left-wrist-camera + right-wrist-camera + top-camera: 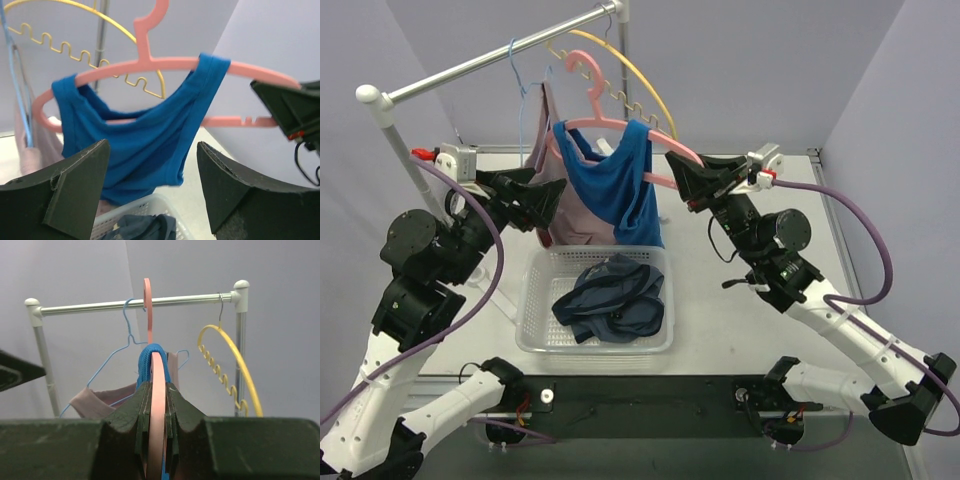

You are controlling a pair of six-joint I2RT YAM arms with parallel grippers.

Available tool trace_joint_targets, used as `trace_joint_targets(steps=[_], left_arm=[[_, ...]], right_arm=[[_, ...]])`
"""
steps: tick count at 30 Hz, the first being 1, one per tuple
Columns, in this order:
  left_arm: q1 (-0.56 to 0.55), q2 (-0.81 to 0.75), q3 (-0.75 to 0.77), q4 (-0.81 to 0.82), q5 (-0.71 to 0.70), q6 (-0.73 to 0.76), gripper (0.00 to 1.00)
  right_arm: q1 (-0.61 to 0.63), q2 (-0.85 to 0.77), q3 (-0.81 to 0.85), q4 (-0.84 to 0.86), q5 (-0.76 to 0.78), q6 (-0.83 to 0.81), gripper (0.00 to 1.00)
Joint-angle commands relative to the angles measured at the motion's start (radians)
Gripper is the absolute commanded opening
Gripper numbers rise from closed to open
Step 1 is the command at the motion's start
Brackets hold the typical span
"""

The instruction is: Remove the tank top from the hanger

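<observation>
A blue tank top (615, 185) hangs by both straps on a pink hanger (670, 143), whose hook is off the rail. My right gripper (682, 180) is shut on the hanger's right end; in the right wrist view the pink bar (156, 410) is pinched between the fingers, with the blue strap (146, 360) just beyond. My left gripper (545, 200) is open at the left of the tank top. In the left wrist view the blue cloth (135, 145) hangs beyond the gap of that gripper (152, 185), and nothing lies between its fingers.
A white basket (535, 300) under the rail holds dark blue garments (610, 300). A mauve garment (570, 215) hangs on a blue wire hanger behind the tank top. A yellow hanger (640, 80) hangs further right on the metal rail (490, 60).
</observation>
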Motion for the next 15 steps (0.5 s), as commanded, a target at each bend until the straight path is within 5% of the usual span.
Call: trace_joint_targets(steps=[1, 15], left_arm=[[0.006, 0.050, 0.077, 0.132, 0.061, -0.070, 0.80], [0.006, 0.179, 0.086, 0.297, 0.070, -0.156, 0.69]], right_arm=[[0.003, -0.102, -0.064, 0.216, -0.078, 0.096, 0.00], [0.021, -0.214, -0.168, 0.206, -0.155, 0.165, 0.00]])
